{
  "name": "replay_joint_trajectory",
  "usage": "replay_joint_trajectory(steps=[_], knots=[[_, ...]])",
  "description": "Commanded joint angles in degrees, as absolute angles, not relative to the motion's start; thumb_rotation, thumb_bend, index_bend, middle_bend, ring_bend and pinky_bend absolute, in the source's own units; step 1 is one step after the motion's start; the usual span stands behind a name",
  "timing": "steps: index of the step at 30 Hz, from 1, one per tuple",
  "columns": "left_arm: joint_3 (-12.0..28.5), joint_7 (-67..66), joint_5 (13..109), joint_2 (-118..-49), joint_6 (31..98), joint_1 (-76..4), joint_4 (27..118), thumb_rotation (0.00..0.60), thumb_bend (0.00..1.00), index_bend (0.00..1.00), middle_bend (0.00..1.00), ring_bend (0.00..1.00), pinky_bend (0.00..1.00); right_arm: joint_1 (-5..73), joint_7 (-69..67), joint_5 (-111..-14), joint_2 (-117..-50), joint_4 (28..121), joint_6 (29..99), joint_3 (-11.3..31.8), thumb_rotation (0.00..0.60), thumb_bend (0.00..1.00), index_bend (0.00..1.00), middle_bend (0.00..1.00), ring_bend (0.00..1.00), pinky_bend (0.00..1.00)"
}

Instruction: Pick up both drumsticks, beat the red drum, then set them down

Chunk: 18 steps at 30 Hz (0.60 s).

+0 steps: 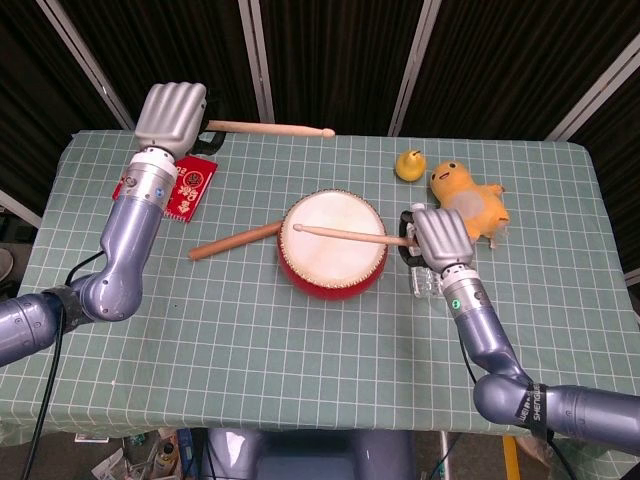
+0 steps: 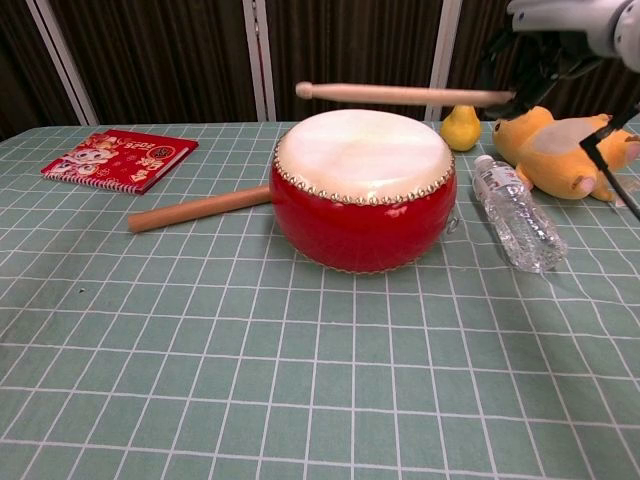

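Observation:
The red drum [image 1: 333,245] [image 2: 364,190] with its white skin sits mid-table. My right hand [image 1: 441,236] [image 2: 560,30] grips a drumstick [image 1: 352,235] [image 2: 400,94] that lies level just above the skin, tip pointing left. My left hand [image 1: 171,114], raised high over the table's far left, holds the other drumstick [image 1: 270,128], which points right above the back edge. The left hand is outside the chest view.
A thick wooden rod [image 1: 235,240] [image 2: 198,208] lies left of the drum. A red booklet [image 1: 190,187] [image 2: 118,159] is at far left. A water bottle [image 2: 518,214], a yellow plush toy [image 1: 470,197] [image 2: 560,140] and a yellow pear [image 1: 408,164] [image 2: 460,125] are to the right.

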<state>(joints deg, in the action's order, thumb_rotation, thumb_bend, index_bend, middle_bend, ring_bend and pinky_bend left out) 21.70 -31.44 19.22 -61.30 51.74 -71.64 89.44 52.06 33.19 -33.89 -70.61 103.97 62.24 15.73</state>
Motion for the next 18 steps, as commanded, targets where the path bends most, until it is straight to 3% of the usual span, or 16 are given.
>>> replay_joint_trajectory(steps=[1, 3, 5, 9, 13, 18], knots=[[20.7, -30.8, 20.0, -60.0, 51.0, -70.3, 90.6, 0.6, 0.6, 0.8, 1.0, 1.0, 1.0, 57.0, 49.7, -31.2, -78.7, 93.6, 63.6, 6.5, 0.6, 0.89, 1.0, 1.0, 1.0, 1.0], [20.2, -30.4, 20.6, -59.4, 50.7, -69.6, 91.1, 0.6, 0.61, 0.8, 1.0, 1.0, 1.0, 58.6, 59.2, -32.0, -81.5, 89.5, 65.5, 1.7, 0.6, 0.89, 1.0, 1.0, 1.0, 1.0], [19.8, -30.1, 21.2, -58.8, 50.4, -69.0, 91.4, 0.6, 0.61, 0.8, 1.0, 1.0, 1.0, 58.7, 62.9, -30.6, -82.9, 88.1, 66.6, 0.4, 0.6, 0.89, 1.0, 1.0, 1.0, 1.0], [19.6, -29.3, 21.4, -58.2, 50.1, -68.4, 92.0, 0.6, 0.61, 0.8, 1.0, 1.0, 1.0, 57.3, 59.9, -28.7, -81.2, 90.9, 69.4, 4.1, 0.6, 0.89, 1.0, 1.0, 1.0, 1.0], [19.8, -28.6, 20.9, -56.6, 50.2, -68.0, 94.7, 0.6, 0.6, 0.8, 1.0, 1.0, 1.0, 53.6, 49.5, -31.4, -75.9, 101.6, 72.4, 9.0, 0.6, 0.89, 1.0, 1.0, 1.0, 1.0], [19.4, -28.4, 21.3, -54.2, 52.6, -66.5, 100.7, 0.6, 0.61, 0.8, 1.0, 1.0, 1.0, 46.8, 41.8, -43.5, -67.8, 114.8, 78.1, 6.9, 0.6, 0.89, 1.0, 1.0, 1.0, 1.0]])
